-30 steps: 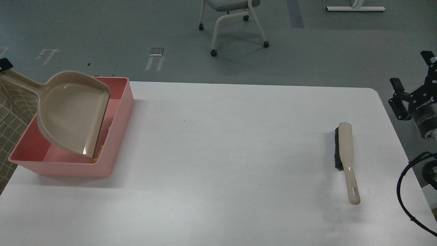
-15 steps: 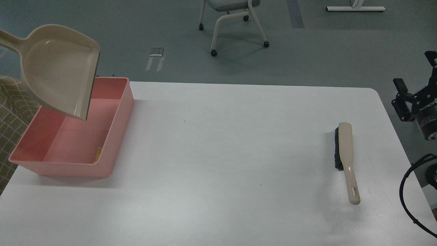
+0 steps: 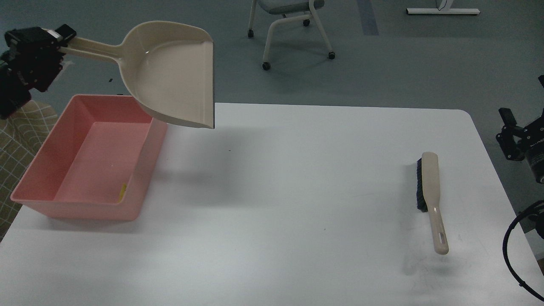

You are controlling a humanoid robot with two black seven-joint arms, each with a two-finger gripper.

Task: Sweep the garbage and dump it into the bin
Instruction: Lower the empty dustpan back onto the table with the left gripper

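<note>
Your left end effector (image 3: 57, 40) is clenched on the far end of the handle of the beige dustpan (image 3: 174, 78) and holds it in the air, with the pan reaching out over the far right corner of the bin and the tabletop just beside it. The pan's open mouth faces right and its inside looks bare. It throws a soft shadow on the tabletop (image 3: 276, 191) to the right of the bin.

The pink bin (image 3: 146, 165) sits at the far left corner of the tabletop, its long side running along the left edge. In its near right corner you can see a sliver of yellow against the wall, the sponge chunk (image 3: 123, 191); little of it shows over the rim. You cannot make out the bread-like slice from here.

The hand brush (image 3: 430, 196) lies flat near the right edge of the tabletop, handle pointing toward the near edge and black bristles on its left side, well apart from the bin.

Your right end effector (image 3: 520, 136) hangs off the right edge, clear of the brush, touching nothing; it is released.
</note>
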